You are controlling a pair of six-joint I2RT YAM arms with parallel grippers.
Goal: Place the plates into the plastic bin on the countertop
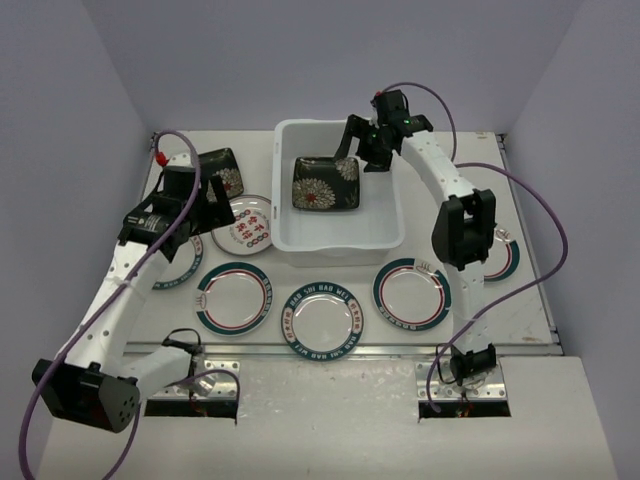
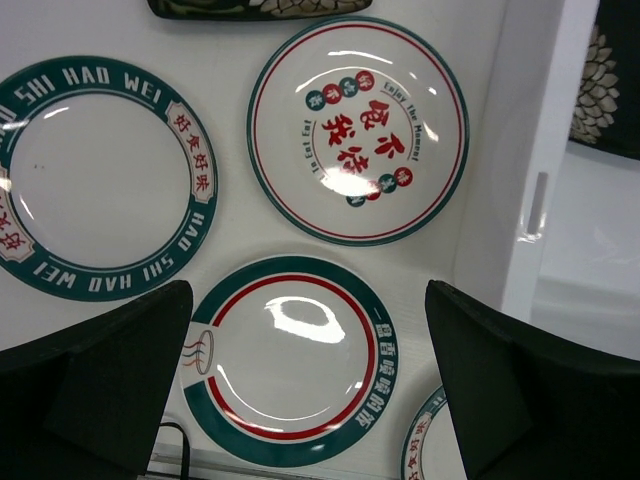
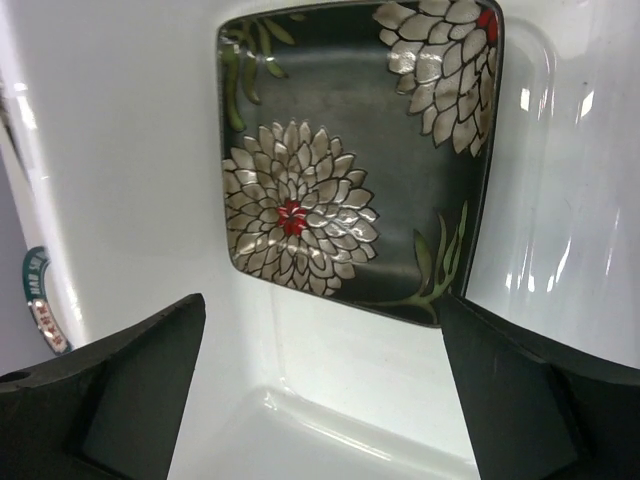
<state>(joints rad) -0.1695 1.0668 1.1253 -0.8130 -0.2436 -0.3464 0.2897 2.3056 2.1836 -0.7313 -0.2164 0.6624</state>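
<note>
1 countertop [image 1: 560, 310], off-white. 1 plastic bin [image 1: 340, 244], white translucent, center-rear of the top. 2 arms.

8 plates total, 1 in bin, 7 out on the top.
- 5 round plates w/ teal-and-red rims, in an arc in front of the bin: left-end plate [image 1: 185, 268] partly under the left arm, second plate [image 1: 232, 298], middle plate [image 1: 320, 318], fourth plate [image 1: 412, 293], right-end plate [image 1: 505, 258] mostly hidden behind the right arm's elbow.
- 2 square black floral plates: binned black plate [image 1: 325, 183] lies inside the bin, left-rear part; can't tell if flat or leaning. Outer black plate [image 1: 225, 172] sits on the top left of the bin, part hidden by the left wrist.
- 1 small white plate [image 1: 250, 228], just left of the bin's front corner.

Writing: left-end plate rim reads "HAO SHI HAO WEI" plus Chinese chars in red panels (left wrist view). Small white plate has big red chars and "Enjoy the Moment". Other rims too small to read.

Left arm reaches fwd from its base, left gripper [image 2: 308, 295] above the small white plate's left edge, fingers wide apart, nothing btwn them. Right arm bends at the elbow and reaches left over the bin; right gripper [image 3: 322, 300] points down into it, fingers spread, holding nothing, binned black plate below and apart.
</note>
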